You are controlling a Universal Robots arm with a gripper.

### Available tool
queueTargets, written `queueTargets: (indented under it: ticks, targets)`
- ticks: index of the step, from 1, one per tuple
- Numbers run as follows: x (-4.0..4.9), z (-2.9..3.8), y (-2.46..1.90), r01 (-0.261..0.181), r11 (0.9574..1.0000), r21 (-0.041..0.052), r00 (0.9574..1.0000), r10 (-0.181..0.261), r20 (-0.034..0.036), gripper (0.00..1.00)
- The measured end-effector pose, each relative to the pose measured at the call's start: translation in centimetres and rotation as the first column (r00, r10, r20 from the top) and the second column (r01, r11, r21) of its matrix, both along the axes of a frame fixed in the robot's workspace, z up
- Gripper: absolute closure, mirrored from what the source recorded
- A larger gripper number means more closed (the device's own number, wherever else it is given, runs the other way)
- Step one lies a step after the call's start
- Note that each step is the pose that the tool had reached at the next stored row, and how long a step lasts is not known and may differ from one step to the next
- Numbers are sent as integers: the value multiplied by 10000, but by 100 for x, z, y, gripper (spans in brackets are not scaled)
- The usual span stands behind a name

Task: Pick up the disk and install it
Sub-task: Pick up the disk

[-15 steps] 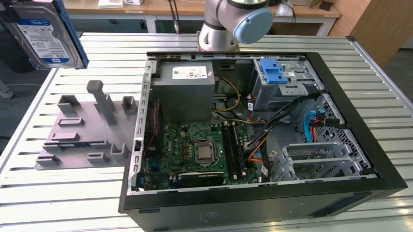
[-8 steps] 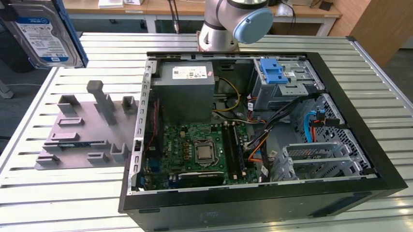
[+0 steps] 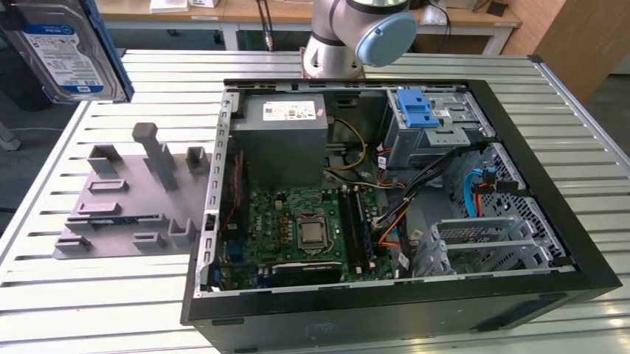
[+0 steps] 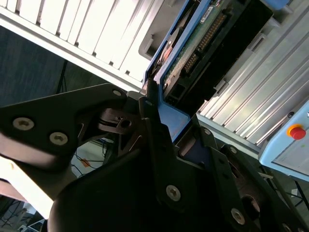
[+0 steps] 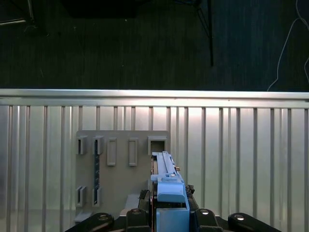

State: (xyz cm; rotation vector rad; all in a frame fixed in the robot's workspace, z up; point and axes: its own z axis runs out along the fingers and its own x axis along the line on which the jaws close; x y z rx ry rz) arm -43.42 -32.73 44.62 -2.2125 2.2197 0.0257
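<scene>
In the exterior view, the disk (image 3: 64, 55) hangs in the air at about 10 o'clock, well apart from the computer. In both wrist views the gripper (image 5: 167, 205) has its fingers (image 4: 152, 112) closed on the disk's blue edge. It holds the disk and nothing else.

At 9 o'clock a grey tray (image 3: 118, 203) with little slots lies on the table (image 3: 99, 295), lower than the disk.

From the middle over to 3 o'clock sits the open computer case (image 3: 374, 321). Inside it, a blue bracket (image 3: 418, 110) sits at 1 o'clock and a metal cage (image 3: 487, 240) at 4 o'clock. Wires (image 3: 438, 171) run between them.

The pick-up part looks done, because the disk is off the tray and in the gripper's hold. The install part is not done, because the disk is not yet over the case. Fitting it would likely call for care: the disk must be turned to line up with its slot, keep clear of the wires, and go in straight so the blue edges do not jam.
</scene>
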Motion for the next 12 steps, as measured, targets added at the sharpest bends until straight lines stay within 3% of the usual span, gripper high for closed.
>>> queueTargets:
  ticks: [12]
  targets:
    - [0,22,0,0,10000,0,10000,0,0,64]
